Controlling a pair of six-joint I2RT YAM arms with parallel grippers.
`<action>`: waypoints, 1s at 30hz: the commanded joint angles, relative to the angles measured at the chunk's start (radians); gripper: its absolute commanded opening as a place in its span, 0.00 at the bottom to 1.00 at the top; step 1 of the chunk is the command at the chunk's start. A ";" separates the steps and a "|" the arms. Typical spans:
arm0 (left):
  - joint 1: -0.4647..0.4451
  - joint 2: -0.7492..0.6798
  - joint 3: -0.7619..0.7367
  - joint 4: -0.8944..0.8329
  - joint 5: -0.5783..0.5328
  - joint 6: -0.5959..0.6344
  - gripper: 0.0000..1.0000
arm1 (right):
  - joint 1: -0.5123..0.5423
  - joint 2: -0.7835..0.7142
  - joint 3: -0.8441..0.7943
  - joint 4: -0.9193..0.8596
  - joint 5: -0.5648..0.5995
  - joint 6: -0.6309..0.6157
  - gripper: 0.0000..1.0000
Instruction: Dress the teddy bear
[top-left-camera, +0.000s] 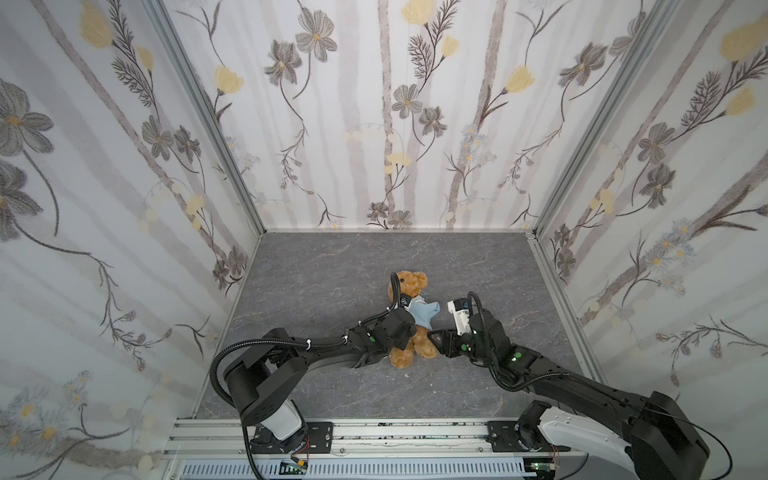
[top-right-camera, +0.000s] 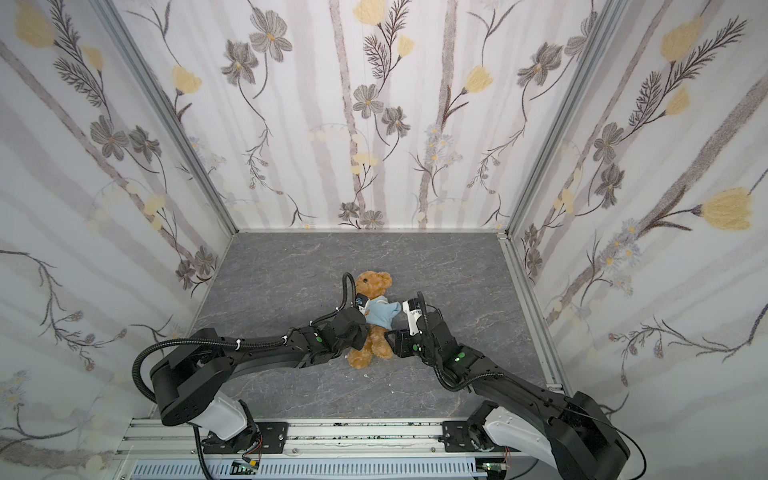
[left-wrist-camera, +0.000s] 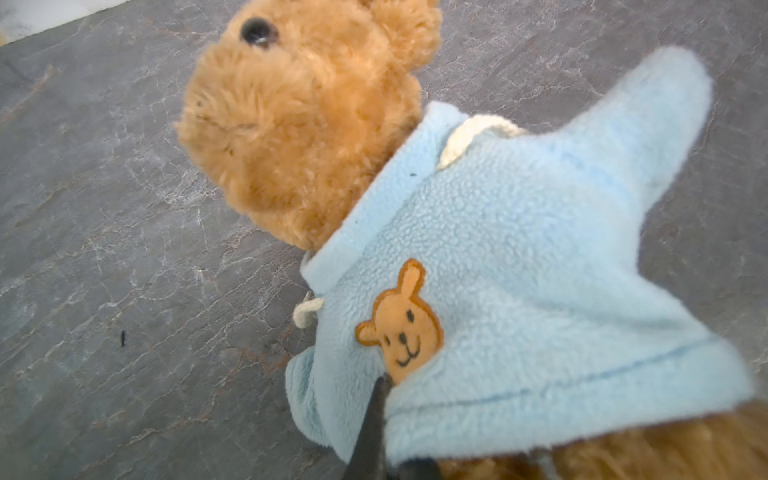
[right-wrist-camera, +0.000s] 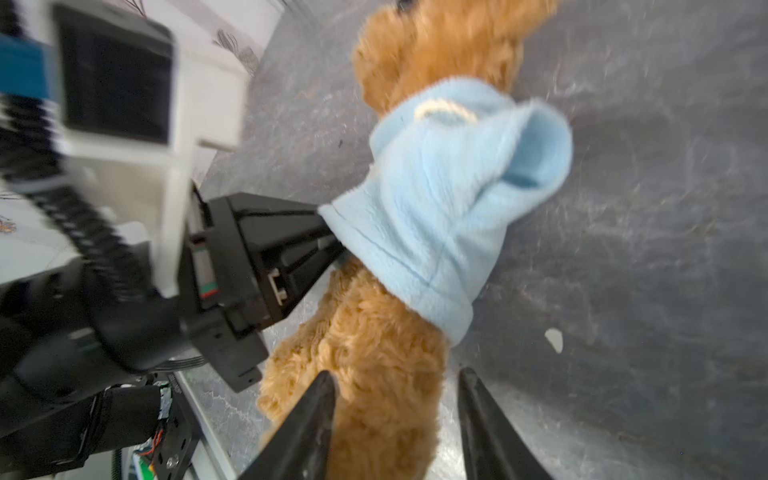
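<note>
The teddy bear (top-left-camera: 409, 284) (top-right-camera: 374, 284) lies on its back mid-floor, head toward the back wall. A light-blue hooded top (top-left-camera: 422, 313) (left-wrist-camera: 519, 270) covers its chest, and its brown legs stick out below the hem. One sleeve (right-wrist-camera: 536, 158) juts sideways with a hollow mouth. My left gripper (left-wrist-camera: 386, 382) (right-wrist-camera: 328, 237) is shut on the top's hem beside the bear-face emblem (left-wrist-camera: 401, 324). My right gripper (right-wrist-camera: 397, 374) (top-left-camera: 434, 337) hovers by one leg (right-wrist-camera: 382, 415), open. Neither finger touches the fur.
The grey stone-patterned floor (top-left-camera: 332, 282) is boxed in by flowered walls on three sides. An aluminium rail (top-left-camera: 374, 436) along the front carries both arm bases. A small white scrap (top-left-camera: 406, 375) (right-wrist-camera: 554, 340) lies near the bear's feet.
</note>
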 joint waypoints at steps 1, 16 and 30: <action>0.034 -0.028 -0.004 0.007 0.087 0.101 0.00 | 0.013 -0.055 0.012 0.075 0.117 -0.233 0.57; 0.130 -0.145 -0.078 0.039 0.361 0.019 0.46 | 0.073 0.169 0.114 0.255 0.104 -0.935 0.57; 0.330 -0.524 -0.271 -0.077 0.326 -0.247 0.76 | 0.160 0.402 0.393 -0.071 0.160 -1.202 0.52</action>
